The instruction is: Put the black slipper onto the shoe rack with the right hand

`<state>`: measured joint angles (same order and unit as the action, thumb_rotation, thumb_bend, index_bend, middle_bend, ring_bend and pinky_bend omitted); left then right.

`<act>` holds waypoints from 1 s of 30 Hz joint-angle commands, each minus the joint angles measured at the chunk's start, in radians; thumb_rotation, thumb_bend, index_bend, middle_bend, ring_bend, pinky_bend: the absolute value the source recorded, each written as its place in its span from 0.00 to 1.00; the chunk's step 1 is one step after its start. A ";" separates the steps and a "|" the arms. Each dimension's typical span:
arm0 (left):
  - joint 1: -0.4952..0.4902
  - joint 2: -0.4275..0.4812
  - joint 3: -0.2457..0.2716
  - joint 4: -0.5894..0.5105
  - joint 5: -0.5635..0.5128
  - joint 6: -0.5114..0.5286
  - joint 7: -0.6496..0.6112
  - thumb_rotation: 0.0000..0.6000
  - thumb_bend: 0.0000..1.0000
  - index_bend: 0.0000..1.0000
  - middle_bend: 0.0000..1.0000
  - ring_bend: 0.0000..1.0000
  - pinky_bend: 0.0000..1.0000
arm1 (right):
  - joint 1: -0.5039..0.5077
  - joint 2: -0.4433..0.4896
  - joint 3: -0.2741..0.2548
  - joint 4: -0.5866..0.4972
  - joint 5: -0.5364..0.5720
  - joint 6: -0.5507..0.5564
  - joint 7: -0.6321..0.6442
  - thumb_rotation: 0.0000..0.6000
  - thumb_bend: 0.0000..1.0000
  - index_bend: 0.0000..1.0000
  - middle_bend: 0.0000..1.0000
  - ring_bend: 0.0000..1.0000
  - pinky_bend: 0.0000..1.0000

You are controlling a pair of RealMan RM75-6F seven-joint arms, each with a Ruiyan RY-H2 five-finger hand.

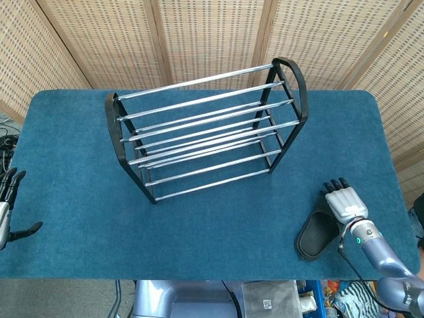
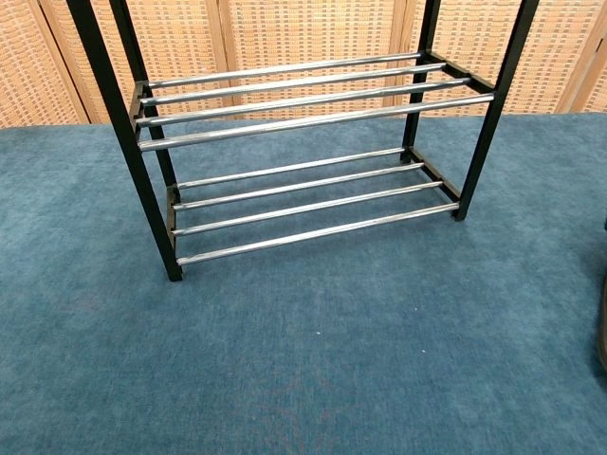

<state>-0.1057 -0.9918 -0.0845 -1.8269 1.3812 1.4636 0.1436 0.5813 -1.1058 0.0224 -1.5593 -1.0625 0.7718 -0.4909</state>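
The black slipper lies flat on the blue table near the front right corner, its toe pointing toward the back edge. My right hand hovers just right of it, palm down, fingers stretched out and apart, holding nothing. The black and chrome shoe rack stands in the table's middle, both tiers bare; it fills the chest view. Only a dark sliver of the slipper shows at the chest view's right edge. My left hand hangs over the table's left edge, fingers apart.
The blue cloth table is bordered by woven screens at the back. Its right edge runs close to my right hand. Cables and clutter lie on the floor below the front edge.
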 commanded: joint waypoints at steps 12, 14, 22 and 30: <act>-0.003 -0.003 0.003 0.001 0.003 -0.004 0.010 1.00 0.12 0.00 0.00 0.00 0.00 | -0.053 0.018 -0.175 0.169 -0.802 0.304 0.525 1.00 0.00 0.00 0.00 0.00 0.00; -0.003 -0.002 0.002 0.002 0.003 -0.004 0.009 1.00 0.12 0.00 0.00 0.00 0.00 | -0.049 0.003 -0.189 0.188 -0.824 0.305 0.532 1.00 0.00 0.00 0.00 0.00 0.00; -0.007 0.000 0.001 0.008 -0.004 -0.012 0.001 1.00 0.12 0.00 0.00 0.00 0.00 | -0.039 -0.040 -0.222 0.226 -0.857 0.287 0.528 1.00 0.00 0.00 0.00 0.00 0.00; -0.007 0.000 0.001 0.008 -0.004 -0.012 0.000 1.00 0.13 0.00 0.00 0.00 0.00 | -0.038 -0.084 -0.244 0.328 -0.885 0.285 0.472 1.00 0.00 0.00 0.00 0.00 0.00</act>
<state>-0.1124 -0.9916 -0.0840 -1.8191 1.3774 1.4518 0.1434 0.5443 -1.1784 -0.2143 -1.2540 -1.9364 1.0507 -0.0031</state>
